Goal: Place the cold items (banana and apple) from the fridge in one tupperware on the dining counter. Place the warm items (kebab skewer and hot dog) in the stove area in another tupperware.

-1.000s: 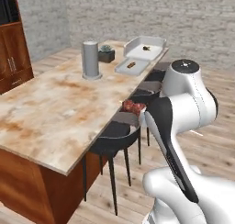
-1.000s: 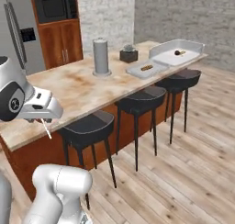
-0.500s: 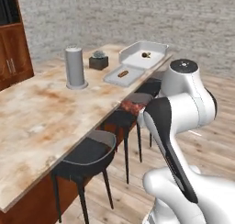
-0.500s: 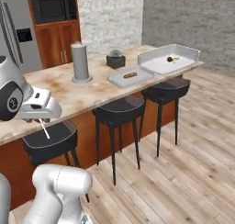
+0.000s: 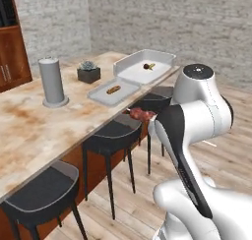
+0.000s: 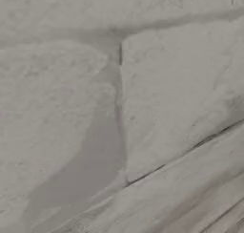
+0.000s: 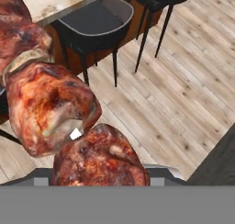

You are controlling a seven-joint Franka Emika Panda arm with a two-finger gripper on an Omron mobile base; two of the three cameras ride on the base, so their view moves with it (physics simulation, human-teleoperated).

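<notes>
The kebab skewer hangs right in front of the hand camera as large reddish-brown meat chunks that cover my fingertips. My gripper is shut on it. In the left base view the meat peeks out beside my forearm, over the stools. On the dining counter the flat grey tupperware holds the hot dog. Behind it, the pale thick-rimmed tupperware holds the small dark apple with the banana touching it. The fridge and the stove area are out of view.
A grey cylinder and a small potted plant stand on the counter. Three black stools line its near edge. Wood cabinets rise at the far left. The right base view faces a grey stone surface at close range.
The base has driven along the counter, so both trays now sit nearer and the right base view has swung onto a grey surface. The skewer stays in my grip.
</notes>
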